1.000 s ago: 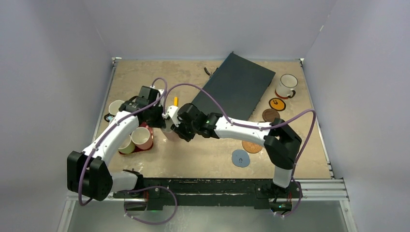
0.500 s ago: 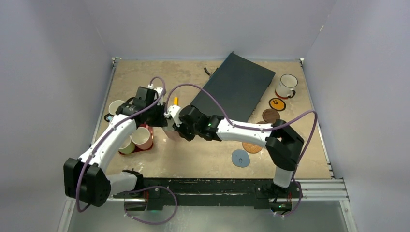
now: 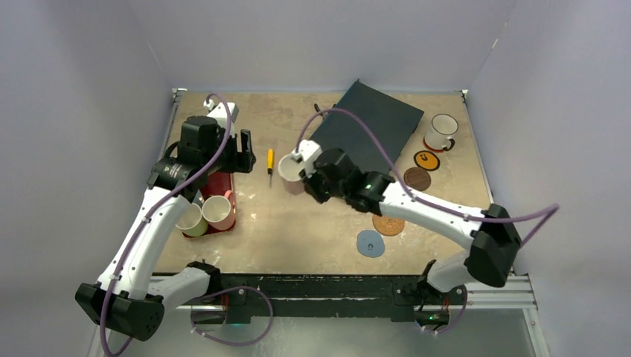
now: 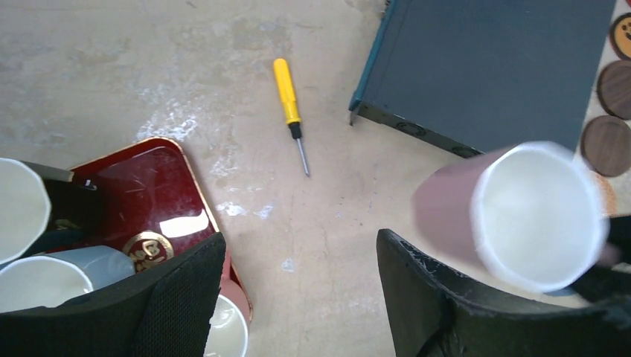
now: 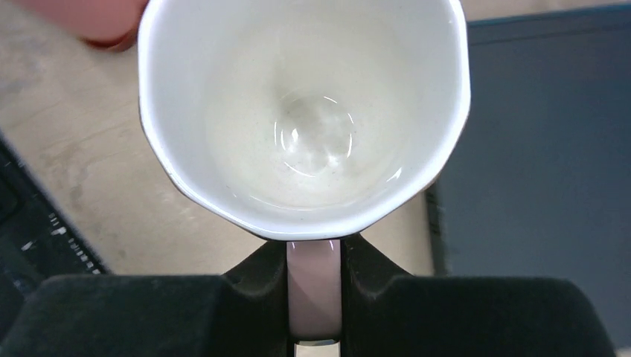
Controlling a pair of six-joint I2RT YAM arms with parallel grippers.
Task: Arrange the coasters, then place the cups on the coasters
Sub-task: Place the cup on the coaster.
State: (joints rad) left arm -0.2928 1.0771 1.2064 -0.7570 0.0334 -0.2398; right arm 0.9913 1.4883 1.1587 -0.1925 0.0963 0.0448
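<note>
My right gripper [image 3: 311, 177] is shut on the handle [image 5: 314, 290] of the pink cup [image 3: 292, 175], which hangs upright above the table near the dark panel's corner; its cream inside [image 5: 305, 111] fills the right wrist view. My left gripper [image 3: 243, 152] stands open and empty over the dark red tray's right edge, left of the pink cup [image 4: 532, 216]. A green cup [image 3: 192, 221] and a salmon-sided cup [image 3: 217, 212] sit on the tray. Another cup [image 3: 444, 132] stands on a red coaster [image 3: 432, 146] at the back right. The orange [image 3: 426, 160], dark brown [image 3: 417, 178], cork [image 3: 388, 224] and blue-grey [image 3: 370, 243] coasters lie bare.
The dark red tray [image 4: 149, 193] lies at the left with a light blue cup [image 4: 74, 264] on it. A yellow screwdriver [image 3: 270, 160] lies between the grippers. The dark flat panel [image 3: 364, 130] covers the back middle. White walls enclose the table.
The left gripper opened, let go of the pink cup and rose. The right gripper closed on the handle and carried the cup up and to the right.
</note>
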